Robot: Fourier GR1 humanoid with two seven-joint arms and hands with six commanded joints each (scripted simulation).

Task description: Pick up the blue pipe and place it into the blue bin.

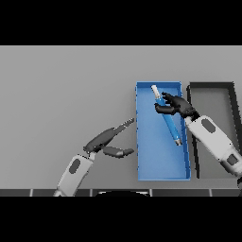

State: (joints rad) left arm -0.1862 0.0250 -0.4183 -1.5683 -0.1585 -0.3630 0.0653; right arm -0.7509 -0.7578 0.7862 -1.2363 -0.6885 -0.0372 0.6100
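A blue pipe (pixel 168 119) with pale ends lies slanted over the blue bin (pixel 147 156), its upper end near the bin's far edge. My right hand (pixel 173 104) reaches in from the right over the bin, its fingers and thumb open over the pipe's upper part. I cannot tell whether the pipe rests on the bin's floor or is just above it. My left hand (pixel 108 139) is left of the bin, low over the table, with fingers straight and pointing toward the bin, holding nothing.
A dark grey bin (pixel 213 101) stands right beside the blue bin, partly covered by my right forearm (pixel 211 136). Grey table (pixel 61 90) stretches to the left and far side.
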